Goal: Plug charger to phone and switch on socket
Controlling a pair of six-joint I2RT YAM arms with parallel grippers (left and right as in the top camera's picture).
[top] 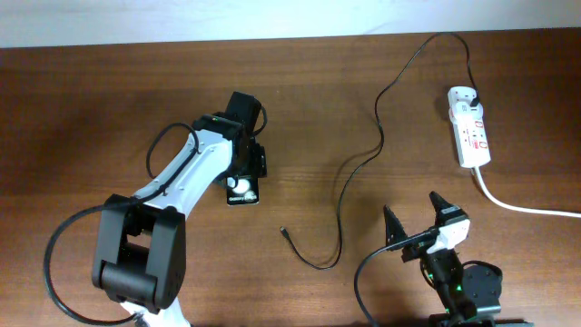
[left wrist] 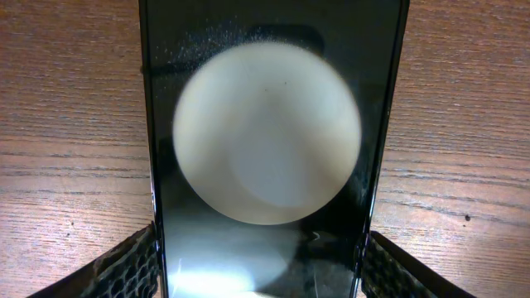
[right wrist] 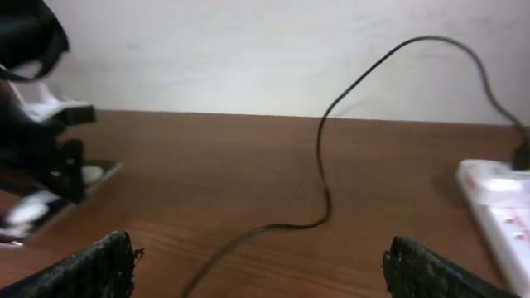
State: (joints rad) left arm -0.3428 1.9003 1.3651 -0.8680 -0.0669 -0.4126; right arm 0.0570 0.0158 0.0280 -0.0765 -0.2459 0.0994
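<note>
Left gripper (top: 243,174) straddles the phone (top: 242,191) held up off the tabletop (top: 91,91), its fingers (left wrist: 124,269) set against both long edges and, as far as the close view shows, clamped on it. Right of the phone and nearer the front edge, the right gripper (top: 413,211) hovers with jaws spread wide, grasping nothing. The charger (top: 339,227) has its connector tip loose just right of the phone, not touching it. From there the cable winds away to the socket (top: 470,127), which lies far right of the phone with the black plug seated in its far end
</note>
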